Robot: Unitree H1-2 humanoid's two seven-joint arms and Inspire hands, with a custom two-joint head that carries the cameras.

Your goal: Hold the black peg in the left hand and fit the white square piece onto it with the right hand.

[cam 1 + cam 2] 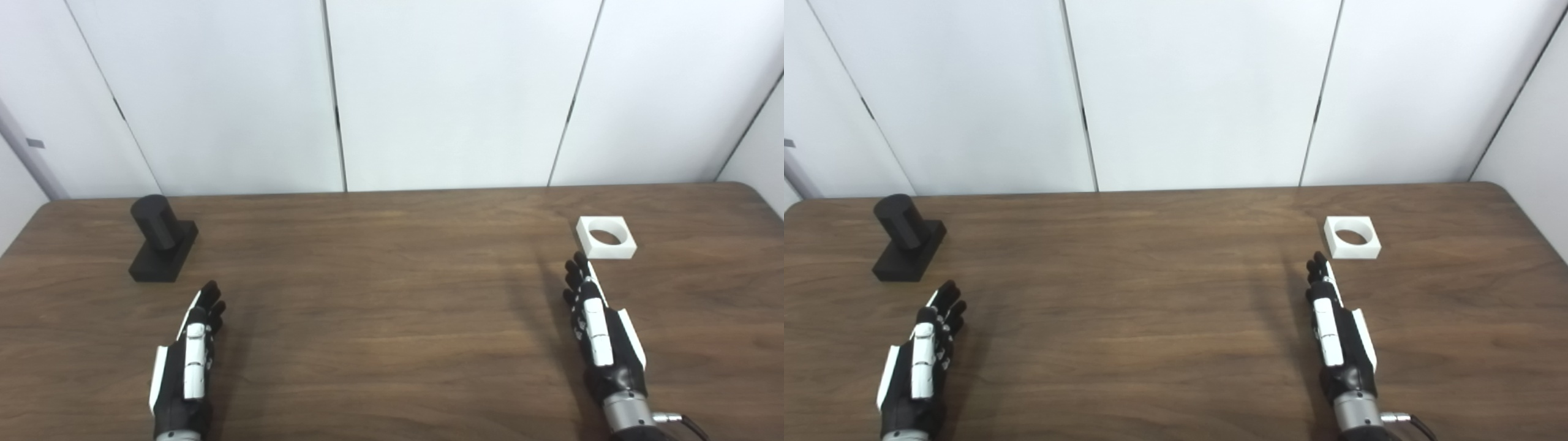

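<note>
Nothing yet done. Standing upright on its rectangular base at the far left of the dark wood-grain table [392,318]: the black cylindrical peg [160,239]. Lying flat at the far right: the white square piece with a round hole [605,237]. Left hand [187,361] released, fingers extended, empty, short of the peg. Right hand [597,327] likewise spread and empty, fingertips just before the white piece, apparently not touching. Still ahead: both grasps, then the fitting.

Brown wooden table [392,318] before white wall panels [453,92].
</note>
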